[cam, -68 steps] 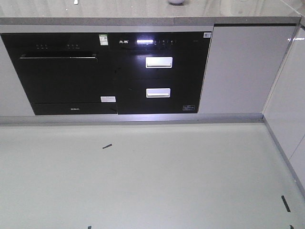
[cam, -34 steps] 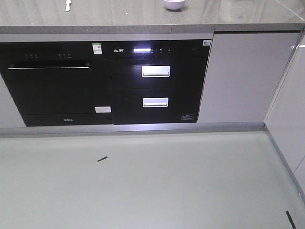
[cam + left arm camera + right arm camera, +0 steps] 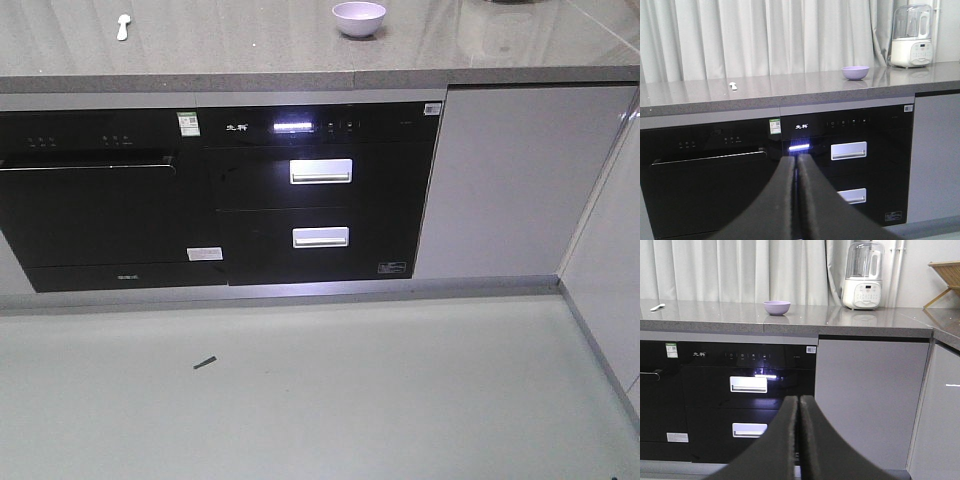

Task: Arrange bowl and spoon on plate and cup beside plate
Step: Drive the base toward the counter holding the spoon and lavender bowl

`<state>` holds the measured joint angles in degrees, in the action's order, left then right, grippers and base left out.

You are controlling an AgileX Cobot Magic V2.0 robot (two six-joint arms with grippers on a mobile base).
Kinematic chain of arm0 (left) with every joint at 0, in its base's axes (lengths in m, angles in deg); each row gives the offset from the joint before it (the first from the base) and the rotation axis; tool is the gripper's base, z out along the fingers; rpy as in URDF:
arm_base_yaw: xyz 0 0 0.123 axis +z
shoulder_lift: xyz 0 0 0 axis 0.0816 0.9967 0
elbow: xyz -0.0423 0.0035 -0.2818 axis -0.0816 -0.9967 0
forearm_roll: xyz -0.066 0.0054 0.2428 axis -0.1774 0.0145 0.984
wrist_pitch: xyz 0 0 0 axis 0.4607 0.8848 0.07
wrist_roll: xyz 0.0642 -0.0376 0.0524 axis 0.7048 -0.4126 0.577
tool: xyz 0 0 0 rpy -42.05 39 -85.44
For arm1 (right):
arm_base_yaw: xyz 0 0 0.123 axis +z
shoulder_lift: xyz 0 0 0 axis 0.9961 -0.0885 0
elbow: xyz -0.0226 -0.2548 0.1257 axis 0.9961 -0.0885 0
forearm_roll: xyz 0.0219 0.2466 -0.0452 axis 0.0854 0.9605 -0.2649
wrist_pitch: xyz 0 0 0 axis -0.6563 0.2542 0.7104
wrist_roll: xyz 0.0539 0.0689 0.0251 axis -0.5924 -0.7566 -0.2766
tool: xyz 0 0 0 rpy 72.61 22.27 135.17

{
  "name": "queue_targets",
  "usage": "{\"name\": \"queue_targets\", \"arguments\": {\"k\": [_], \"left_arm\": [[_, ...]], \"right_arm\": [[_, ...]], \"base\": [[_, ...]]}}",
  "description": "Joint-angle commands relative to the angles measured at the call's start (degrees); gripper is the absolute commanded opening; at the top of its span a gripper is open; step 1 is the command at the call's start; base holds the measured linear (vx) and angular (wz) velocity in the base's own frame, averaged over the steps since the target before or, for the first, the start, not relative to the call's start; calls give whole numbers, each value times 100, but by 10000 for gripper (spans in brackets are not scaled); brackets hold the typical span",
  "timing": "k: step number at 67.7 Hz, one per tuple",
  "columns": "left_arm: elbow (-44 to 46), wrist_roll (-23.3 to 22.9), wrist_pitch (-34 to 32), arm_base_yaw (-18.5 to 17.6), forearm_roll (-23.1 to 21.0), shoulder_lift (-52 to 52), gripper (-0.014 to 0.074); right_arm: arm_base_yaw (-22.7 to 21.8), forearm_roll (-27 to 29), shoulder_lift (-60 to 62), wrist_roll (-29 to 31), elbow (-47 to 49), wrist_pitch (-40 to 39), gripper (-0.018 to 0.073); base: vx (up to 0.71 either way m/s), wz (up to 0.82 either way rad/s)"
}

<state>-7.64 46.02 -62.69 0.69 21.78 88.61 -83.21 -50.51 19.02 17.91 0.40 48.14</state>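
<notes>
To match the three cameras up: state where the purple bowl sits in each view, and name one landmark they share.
Front view: bowl at the top edge, right of centre, on the grey counter.
Left wrist view: bowl right of centre, left of the white blender.
Right wrist view: bowl left of centre, left of the blender.
Shared landmark: the upper silver drawer handle, below the bowl in all three.

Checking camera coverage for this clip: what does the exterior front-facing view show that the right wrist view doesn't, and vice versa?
Only the front-facing view: the floor with a dark strip on it. Only the right wrist view: the right gripper, shut, the white blender in full, the curtains and a wooden rack. Both: the bowl and spoon apart on the grey counter, above the black drawer unit.
</notes>
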Motion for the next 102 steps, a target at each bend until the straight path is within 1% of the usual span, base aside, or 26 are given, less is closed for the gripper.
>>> {"name": "queue_targets", "arguments": {"k": [1,102], "left_arm": [[141,-48,-409,6,-23,-39,-8],[141,-48,-409,6,-23,-39,-8]], "right_arm": [[-31,-59,82,0,-23,-432,-1],[-31,-59,82,0,-23,-432,-1]], "base": [[17,3],[16,2]]}}
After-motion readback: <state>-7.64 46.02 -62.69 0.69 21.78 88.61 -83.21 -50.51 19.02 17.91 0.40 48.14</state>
